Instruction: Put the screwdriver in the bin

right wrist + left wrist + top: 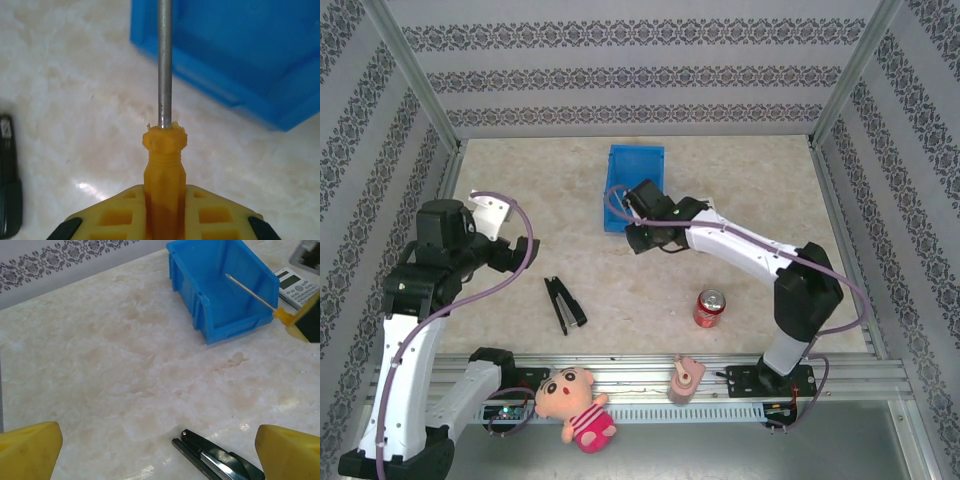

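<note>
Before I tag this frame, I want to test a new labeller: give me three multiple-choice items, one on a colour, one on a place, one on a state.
1. The can is: A green; B red; C blue.
2. The screwdriver has its shaft: A over the can; B pointing at the left gripper; C over the bin.
3. The left gripper is: A open, empty; B shut on the can; C shut on the screwdriver.

1 B: its body is red in the top view.
2 C: the left wrist view shows the shaft above the bin's inside.
3 A: its fingers stand wide apart, gripping nothing; the right gripper clamps the handle.
</note>
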Controlling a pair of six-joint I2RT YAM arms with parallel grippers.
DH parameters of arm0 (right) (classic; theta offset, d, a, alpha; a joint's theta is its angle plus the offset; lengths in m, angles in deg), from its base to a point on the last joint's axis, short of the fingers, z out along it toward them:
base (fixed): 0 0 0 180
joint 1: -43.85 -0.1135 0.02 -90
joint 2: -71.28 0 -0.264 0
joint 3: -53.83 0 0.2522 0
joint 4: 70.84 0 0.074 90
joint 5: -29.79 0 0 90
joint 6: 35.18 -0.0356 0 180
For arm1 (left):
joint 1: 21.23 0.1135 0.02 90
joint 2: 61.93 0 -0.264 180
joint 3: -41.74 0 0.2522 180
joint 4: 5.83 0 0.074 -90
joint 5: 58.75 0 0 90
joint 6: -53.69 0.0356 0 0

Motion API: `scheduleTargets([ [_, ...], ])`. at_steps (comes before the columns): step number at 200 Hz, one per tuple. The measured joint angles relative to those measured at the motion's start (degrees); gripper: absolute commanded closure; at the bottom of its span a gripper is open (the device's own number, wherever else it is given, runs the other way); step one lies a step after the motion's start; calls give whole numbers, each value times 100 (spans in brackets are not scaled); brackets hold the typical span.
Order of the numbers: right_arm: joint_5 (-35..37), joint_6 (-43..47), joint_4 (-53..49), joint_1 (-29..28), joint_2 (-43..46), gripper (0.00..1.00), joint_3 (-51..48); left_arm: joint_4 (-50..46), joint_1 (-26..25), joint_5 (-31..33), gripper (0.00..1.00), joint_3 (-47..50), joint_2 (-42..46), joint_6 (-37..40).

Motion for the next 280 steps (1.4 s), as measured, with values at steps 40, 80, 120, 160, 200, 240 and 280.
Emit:
scheduleTargets([
  [40, 0, -66, 179, 463, -778, 84, 662, 2, 0, 22, 1, 96, 111, -11],
  [80, 2, -107, 256, 643, -1432, 84, 1392, 2, 31, -11, 1, 96, 94, -15],
  [120, 0, -173, 293, 761, -2002, 84, 1967, 2, 39, -94, 1, 96, 42, -114],
  [160, 2, -168, 289, 833, -2470, 84, 2433, 2, 105, -162, 1, 96, -66, -166],
  [200, 2, -168, 282, 894, -2776, 83, 2712, 2, 114, -199, 1, 92, -129, -186],
  [240, 26, -166, 256, 944, -3018, 83, 2892, 2, 114, -267, 1, 76, -129, -214],
  [280, 55, -166, 157, 1019, -3239, 83, 3193, 0, 114, -555, 1, 37, -105, -273],
])
